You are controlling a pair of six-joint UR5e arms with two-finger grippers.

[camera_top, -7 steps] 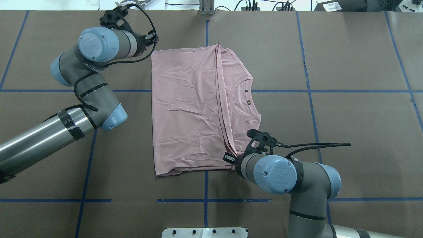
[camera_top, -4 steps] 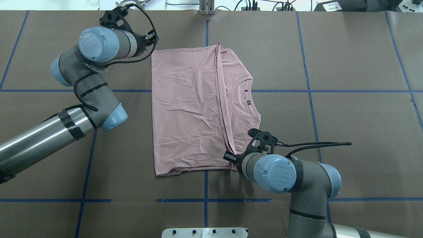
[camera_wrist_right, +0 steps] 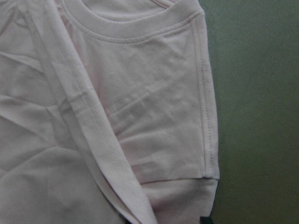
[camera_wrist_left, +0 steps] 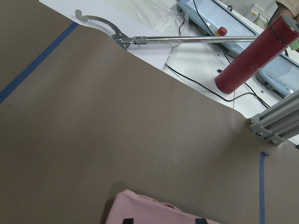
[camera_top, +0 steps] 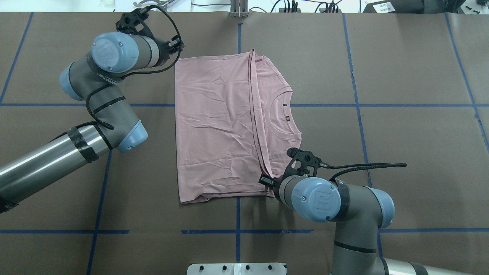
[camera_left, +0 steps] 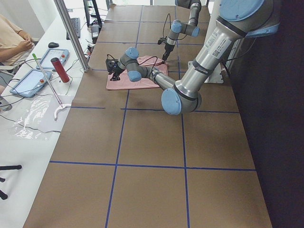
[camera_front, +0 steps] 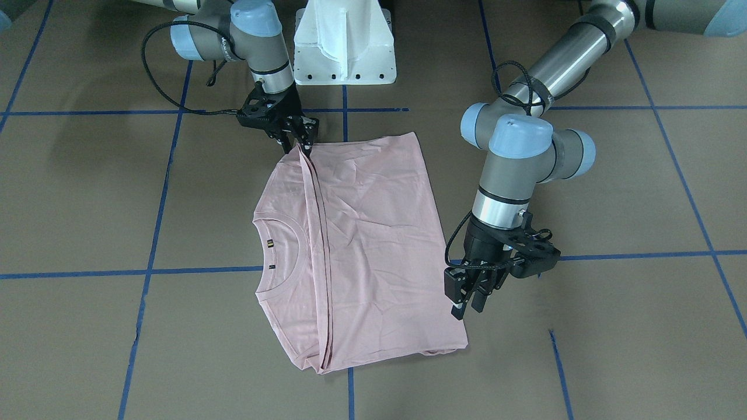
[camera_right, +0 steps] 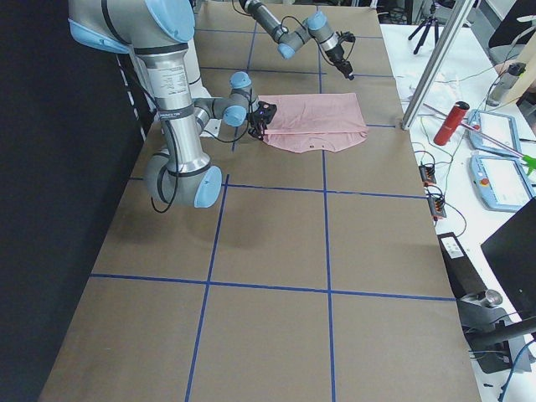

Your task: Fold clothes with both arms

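Nudged my silver-grey right arm [camera_top: 357, 208] slightly toward light pink folded T-shirt [camera_top: 214, 126]; black right gripper [camera_front: 299, 139], left gripper [camera_front: 468, 297] both slightly parted, empty.

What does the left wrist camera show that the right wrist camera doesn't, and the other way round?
Left wrist only: the white desk beyond the table, with a dark red cylinder, a long metal grabber tool and a light blue pendant with a red button. Right wrist only: a close-up of the ribbed round collar and a stitched hem folded diagonally across the fabric. Both: the light pink T-shirt lying on the brown table cover.
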